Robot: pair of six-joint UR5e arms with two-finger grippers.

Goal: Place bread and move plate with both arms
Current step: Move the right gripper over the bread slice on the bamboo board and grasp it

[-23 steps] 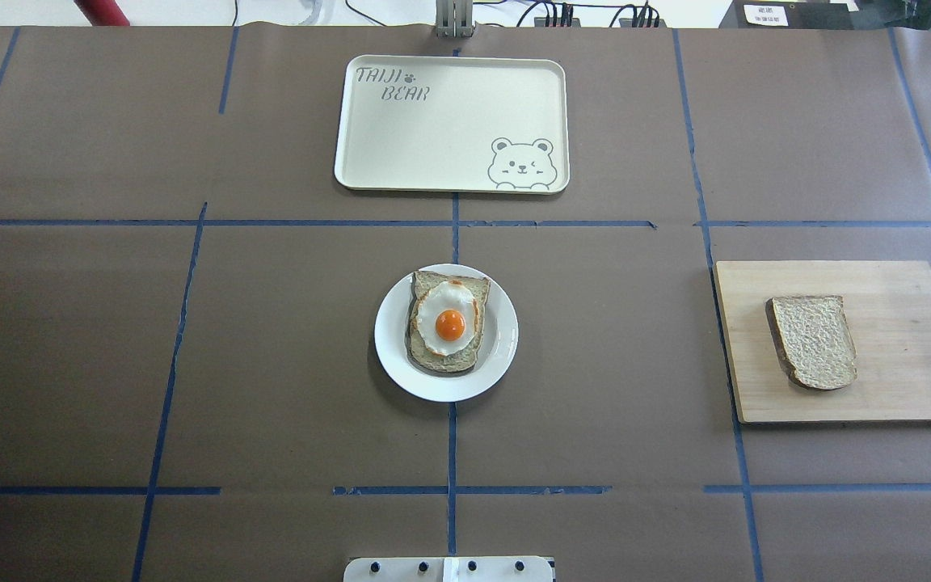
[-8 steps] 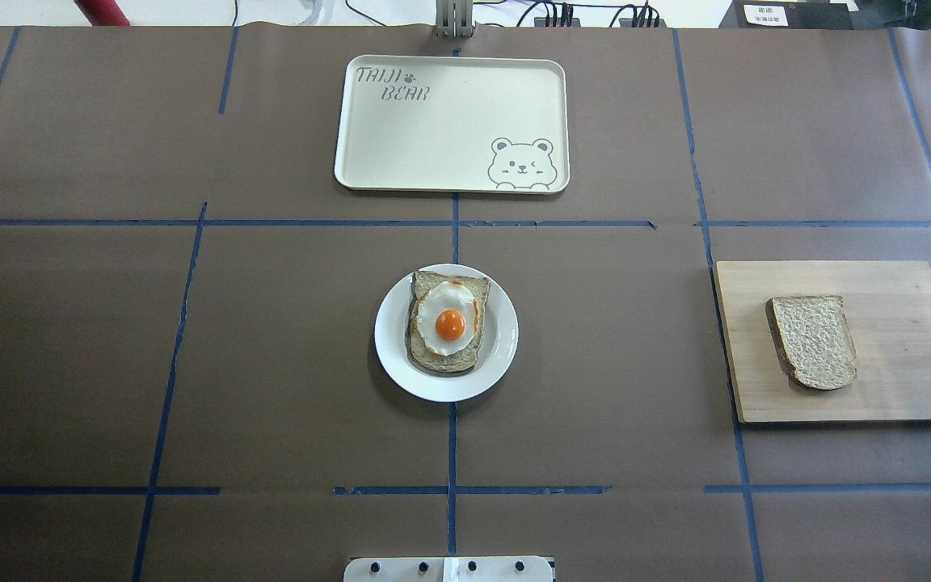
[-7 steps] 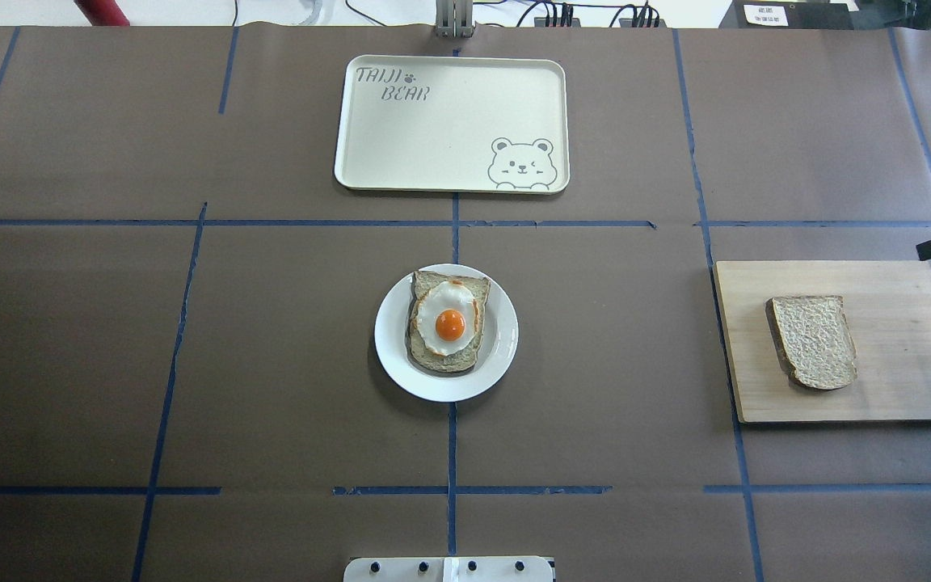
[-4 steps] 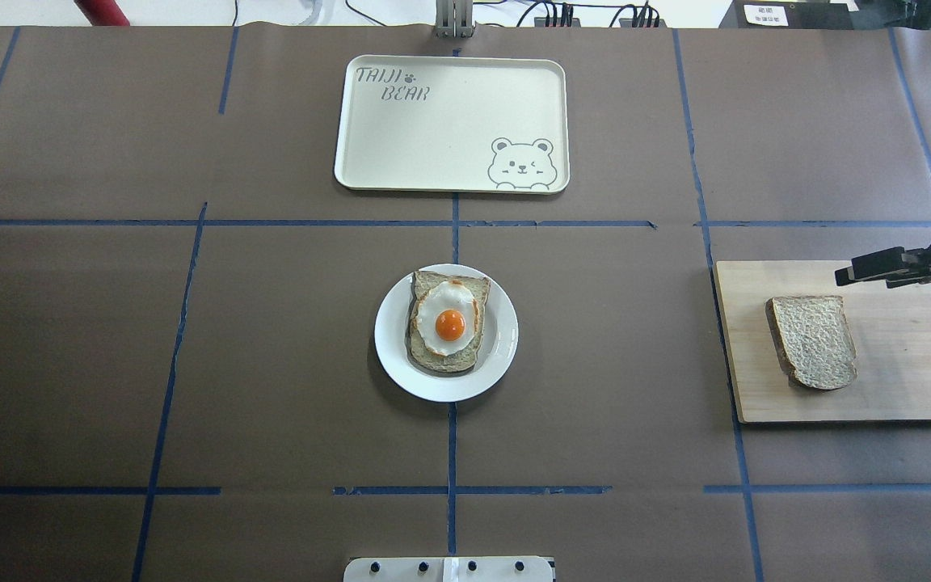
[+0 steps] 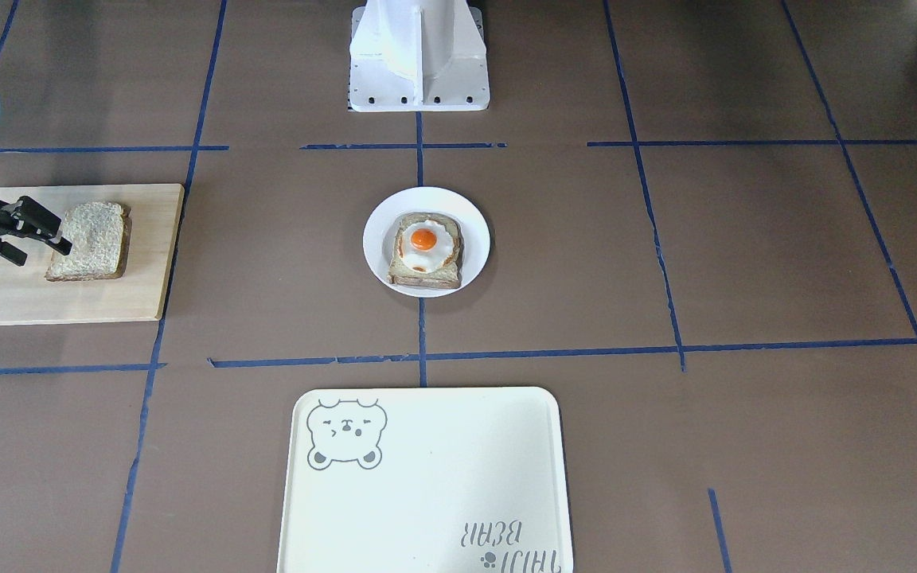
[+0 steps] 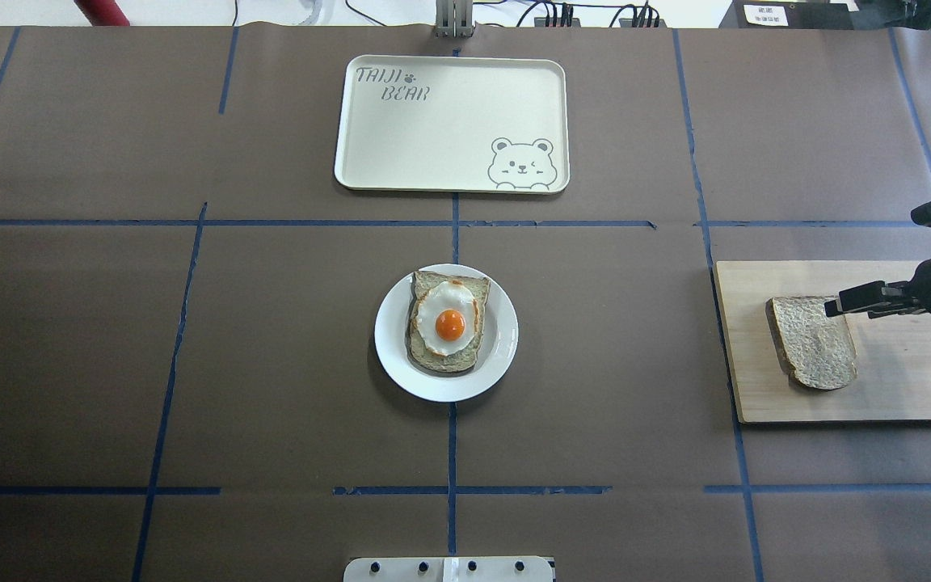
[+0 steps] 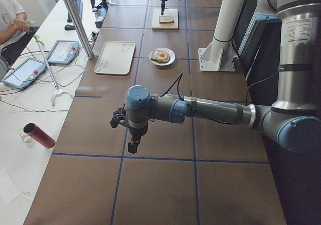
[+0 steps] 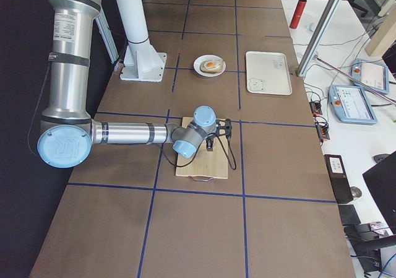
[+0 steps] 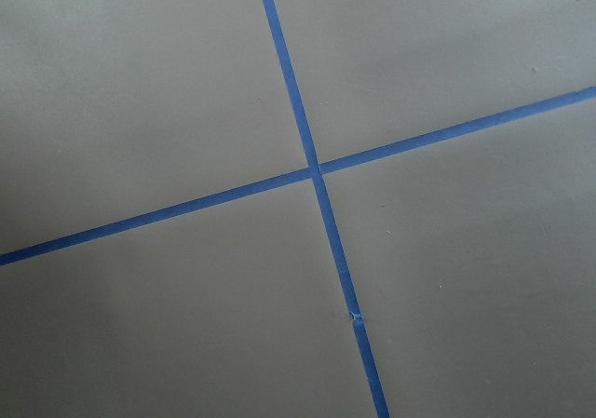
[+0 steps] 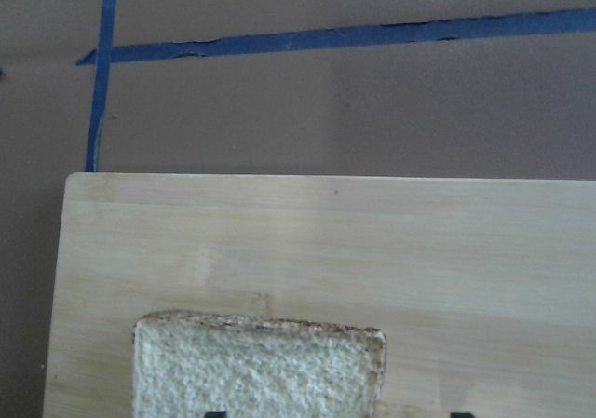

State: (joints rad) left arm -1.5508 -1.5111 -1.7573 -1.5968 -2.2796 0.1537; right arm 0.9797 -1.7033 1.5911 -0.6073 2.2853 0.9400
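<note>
The bread (image 6: 813,346) lies flat on a wooden cutting board (image 6: 902,372) at the table's right; it also shows in the front view (image 5: 92,239) and the right wrist view (image 10: 256,367). My right gripper (image 6: 835,305) is open and empty, above the slice's far right corner; in the front view (image 5: 44,253) its fingers are spread beside the slice. The white plate (image 6: 389,343) at the table's centre holds a toast with a fried egg (image 6: 449,323). My left gripper (image 7: 132,144) shows only in the left side view, above bare table; I cannot tell whether it is open.
A cream tray with a bear drawing (image 6: 433,137) lies beyond the plate at the far middle. Blue tape lines cross the brown table cover. The white pedestal base (image 5: 419,56) stands at the near edge.
My right gripper has come in from the right edge and moved left and down, from past the board's right side to above the bread's far corner. Bread and plate have not moved.
</note>
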